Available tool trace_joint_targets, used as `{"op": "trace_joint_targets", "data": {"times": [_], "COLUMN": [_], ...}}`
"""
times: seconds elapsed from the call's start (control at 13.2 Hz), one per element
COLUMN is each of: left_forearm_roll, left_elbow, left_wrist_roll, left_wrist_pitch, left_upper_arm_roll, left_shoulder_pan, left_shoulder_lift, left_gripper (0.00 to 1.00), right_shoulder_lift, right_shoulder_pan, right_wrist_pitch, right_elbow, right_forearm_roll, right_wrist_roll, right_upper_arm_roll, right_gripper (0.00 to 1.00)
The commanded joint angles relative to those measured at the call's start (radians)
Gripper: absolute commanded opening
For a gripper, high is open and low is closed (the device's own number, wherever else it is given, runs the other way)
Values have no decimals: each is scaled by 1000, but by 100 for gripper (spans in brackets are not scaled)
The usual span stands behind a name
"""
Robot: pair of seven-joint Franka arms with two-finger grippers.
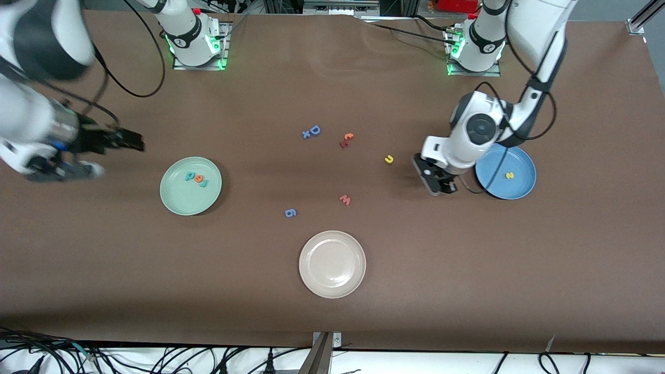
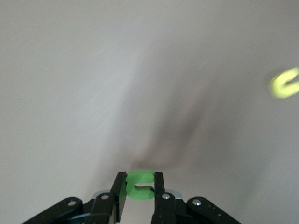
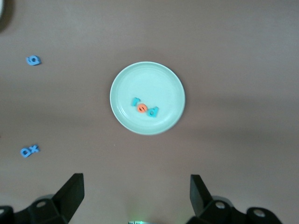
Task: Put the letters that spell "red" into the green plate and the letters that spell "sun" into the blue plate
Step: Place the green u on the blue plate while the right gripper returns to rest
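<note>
While the left pincer (image 1: pixel 441 187) is clamping the green arch letter (image 2: pixel 140 185) at centre right of the front frame, I am planning to lift it straight, carry it over the blue plate (image 1: pixel 519 156) and release low beside the yellow "s" (image 1: pixel 509 176). Only the left wrist view is showing that grip. The right pincer (image 3: pixel 135 198) is moving, jaws apart, with the green plate (image 3: pixel 126 84) below it.

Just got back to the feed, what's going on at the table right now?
The left gripper is shut on the bright green arch-shaped foam letter, low over the table beside the round blue plate, which already holds the yellow foam "s". The yellow arch-shaped letter lies on the table. The teal-and-orange "red" letters sit in the mint-green plate. The right gripper is moving, open and raised, with that plate below it.
</note>
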Motion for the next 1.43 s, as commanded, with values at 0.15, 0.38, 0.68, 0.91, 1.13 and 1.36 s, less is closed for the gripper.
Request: {"op": "trace_joint_targets", "data": {"times": [0.15, 0.38, 0.68, 0.91, 1.13, 1.36], "left_forearm_roll": [12, 10, 10, 15, 12, -97], "left_elbow": [-9, -22, -49, -39, -20, -8], "left_wrist_roll": [2, -20, -162, -166, -166, -263], "left_wrist_pitch": [-164, -193, -246, -243, -246, -273], "left_upper_arm_roll": [67, 99, 105, 107, 104, 58], "left_shoulder_pan": [131, 153, 189, 192, 181, 119], "left_shoulder_lift": [-102, -99, -47, -30, -44, -79], "left_gripper": [22, 26, 30, 59, 62, 61], "right_shoulder_lift": [-120, -103, -105, -117, -122, -123], "right_shoulder_pan": [-156, -161, -178, -182, -182, -182], "right_wrist_pitch": [-13, -37, -25, -19, 40, 90], "right_elbow": [-77, -32, -32, -21, -41, -48], "right_forearm_roll": [-85, -190, -118, -66, -47, -47], "right_wrist_roll": [-9, -9, 8, 8, 9, 9], "right_upper_arm_roll": [202, 211, 200, 172, 172, 171], "right_gripper": [100, 100, 100, 100, 100, 100]}}
